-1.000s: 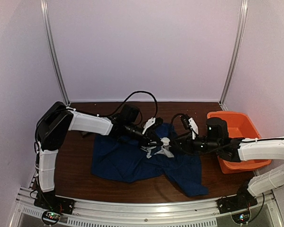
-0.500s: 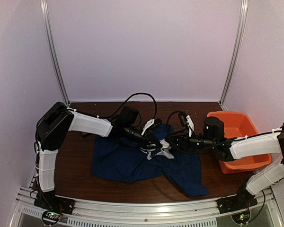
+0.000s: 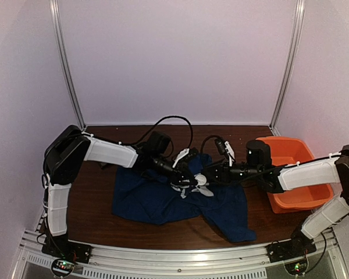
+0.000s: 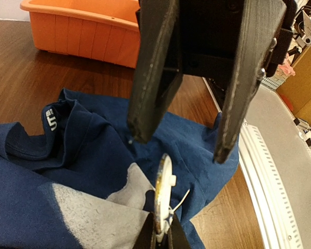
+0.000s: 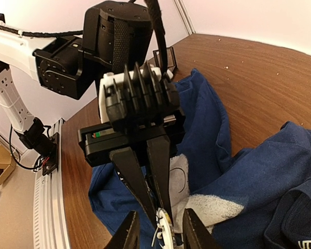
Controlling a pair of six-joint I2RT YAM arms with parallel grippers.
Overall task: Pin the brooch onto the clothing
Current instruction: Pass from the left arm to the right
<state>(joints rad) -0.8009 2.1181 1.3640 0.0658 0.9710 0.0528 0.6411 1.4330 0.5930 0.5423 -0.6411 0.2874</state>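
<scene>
Right claw [image 4: 181, 145] nearing edge-on brooch [image 4: 165, 179]

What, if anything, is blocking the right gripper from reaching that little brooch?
Nothing visible. The brooch stands edge-on, pinched in the left gripper. The right gripper has its open fingers still short of the brooch, with only air between. The navy T-shirt lies beneath.

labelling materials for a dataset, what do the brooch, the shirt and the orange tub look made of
Brooch: probably metal, a thin disc with a glinting edge and a wire pin; coated plastic is possible.
Shirt: soft matte fabric, likely cotton knit, since it folds and creases.
Orange tub: moulded plastic, smooth with a slight sheen and ribbed walls.
</scene>
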